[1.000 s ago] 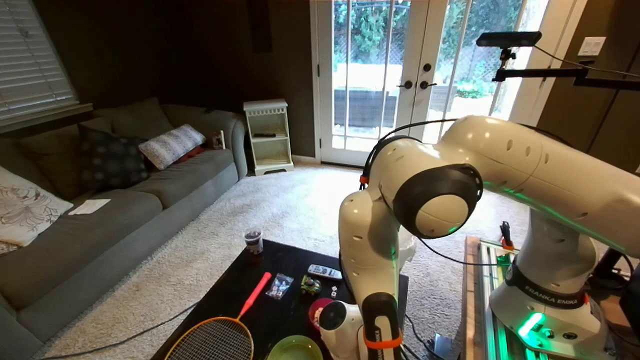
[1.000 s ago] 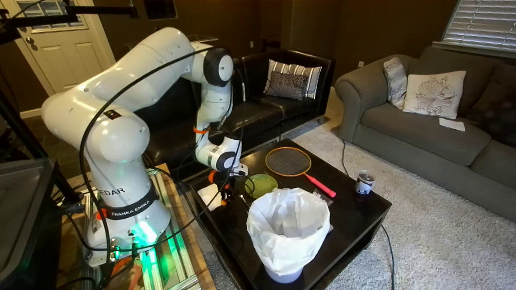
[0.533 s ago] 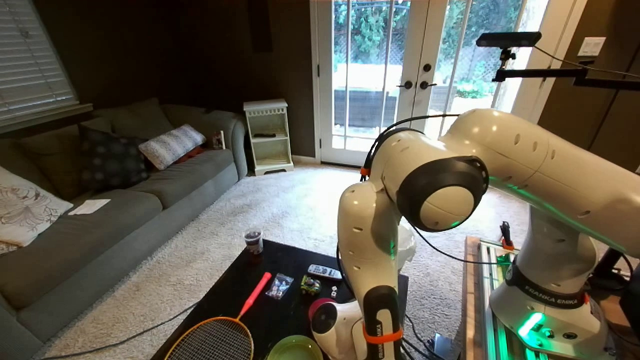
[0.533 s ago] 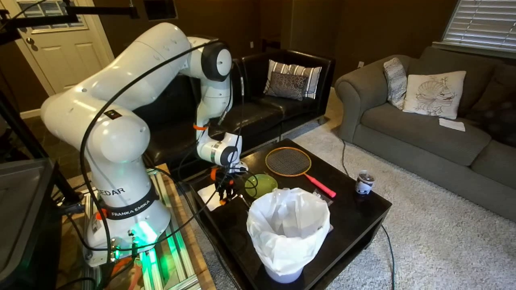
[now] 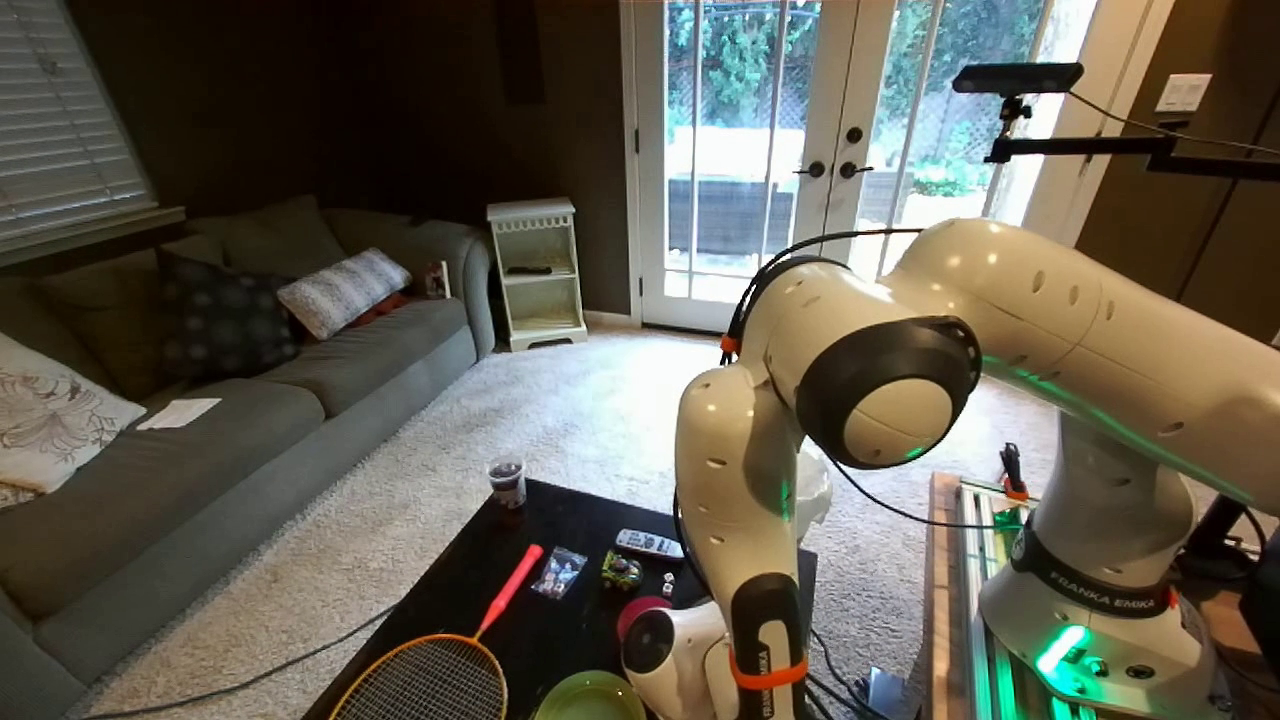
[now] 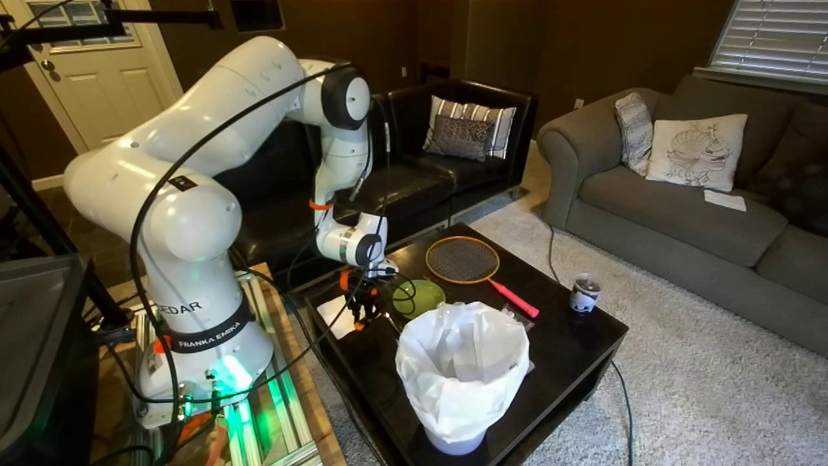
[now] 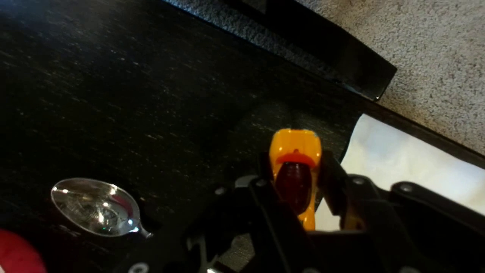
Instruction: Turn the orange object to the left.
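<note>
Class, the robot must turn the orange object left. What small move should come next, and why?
Probably a slight leftward twist of the pincer, without loosening: in the wrist view it appears closed against both sides of the orange object, which should likely turn with it.

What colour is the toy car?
The toy car is yellowish orange, dark red in the middle, clearest in the wrist view.

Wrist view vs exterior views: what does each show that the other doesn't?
Wrist only: the dark red middle of the orange object between the fingers.
Exterior only, in both views: racket, white bucket, cup.
Shared: black table and carpet in all; white paper in the wrist view and an exterior view.
</note>
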### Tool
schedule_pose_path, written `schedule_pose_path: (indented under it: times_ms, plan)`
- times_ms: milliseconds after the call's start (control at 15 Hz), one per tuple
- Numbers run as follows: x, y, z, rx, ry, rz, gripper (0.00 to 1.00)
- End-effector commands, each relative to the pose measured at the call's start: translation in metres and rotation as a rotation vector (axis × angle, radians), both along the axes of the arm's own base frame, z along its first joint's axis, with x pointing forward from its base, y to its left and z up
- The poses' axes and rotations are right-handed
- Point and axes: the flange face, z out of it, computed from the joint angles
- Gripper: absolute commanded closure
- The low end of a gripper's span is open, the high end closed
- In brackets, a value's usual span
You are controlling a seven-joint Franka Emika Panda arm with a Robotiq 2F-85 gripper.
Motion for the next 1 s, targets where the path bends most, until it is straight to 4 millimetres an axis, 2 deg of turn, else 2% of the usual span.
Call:
schedule_pose_path:
  times_ms: [0,533,933]
  plan:
    - [0.002,0.009,0.003,-0.055,-0.022,0.185,0.90]
    - [-0.006,0.027,0.001,-0.082,-0.032,0.563,0.90]
    - [-0.009,0.021,-0.008,-0.020,0.014,0.757,0.90]
